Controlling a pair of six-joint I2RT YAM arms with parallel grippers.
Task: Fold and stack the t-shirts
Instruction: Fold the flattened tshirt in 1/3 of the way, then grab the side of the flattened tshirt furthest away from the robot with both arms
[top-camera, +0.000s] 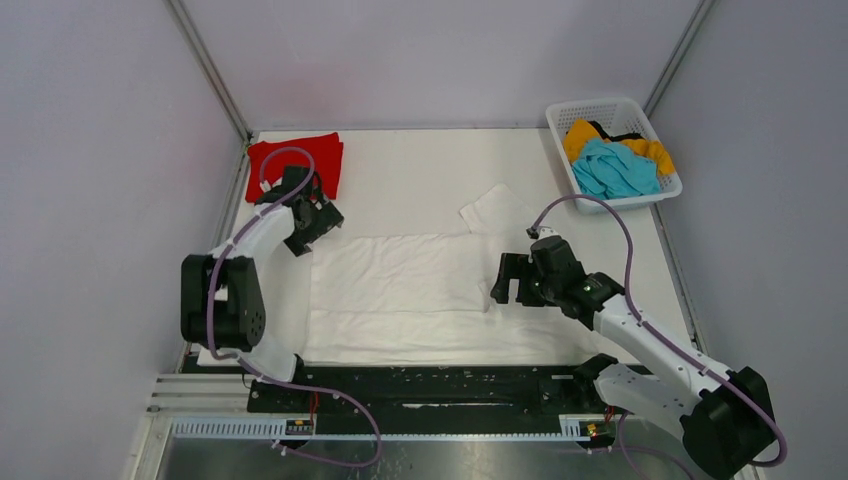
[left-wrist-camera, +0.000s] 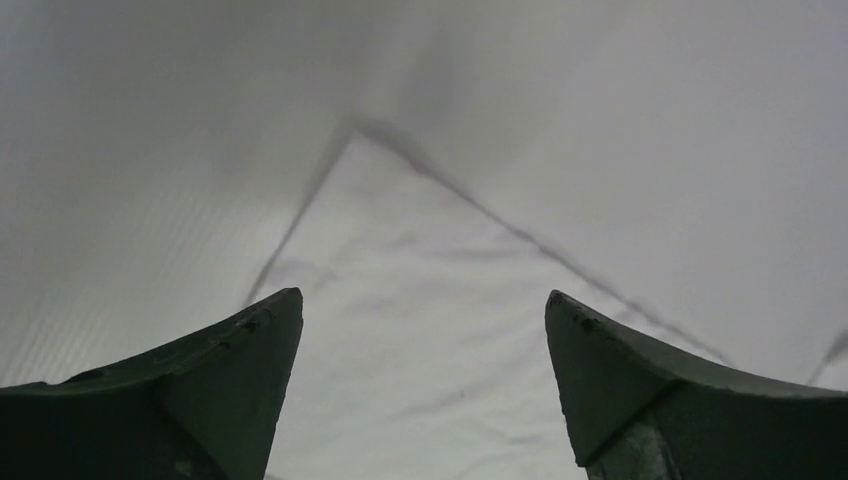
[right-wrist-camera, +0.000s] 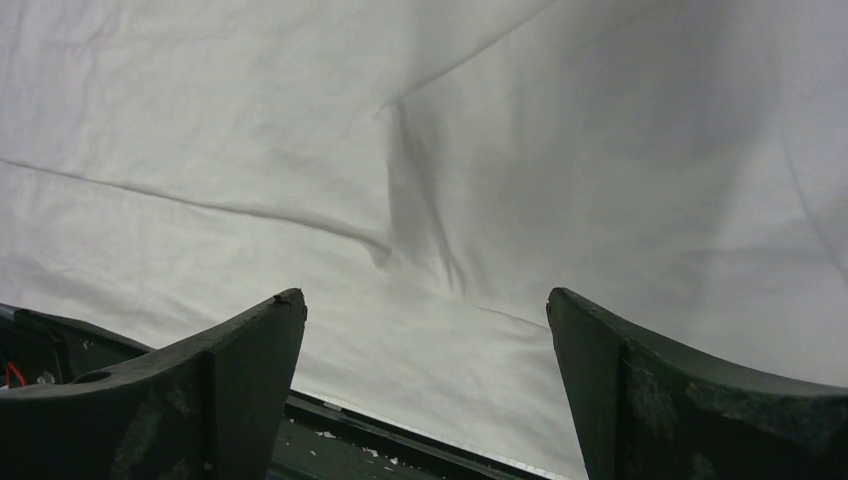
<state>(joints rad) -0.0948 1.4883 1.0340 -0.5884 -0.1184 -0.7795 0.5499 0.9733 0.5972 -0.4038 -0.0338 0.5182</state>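
A large white t-shirt (top-camera: 400, 285) lies partly folded in the middle of the table, one sleeve (top-camera: 495, 212) pointing to the back right. A folded red t-shirt (top-camera: 296, 160) lies at the back left. My left gripper (top-camera: 322, 222) is open and empty, over the white shirt's back left corner (left-wrist-camera: 360, 140). My right gripper (top-camera: 507, 282) is open and empty, at the shirt's right edge. The right wrist view shows creased white cloth (right-wrist-camera: 400, 180) under the open jaws.
A white lattice basket (top-camera: 566, 125) at the back right holds teal (top-camera: 612, 170) and orange-yellow (top-camera: 582, 135) shirts. A black rail (top-camera: 420, 385) runs along the near edge. Grey walls enclose the table on three sides.
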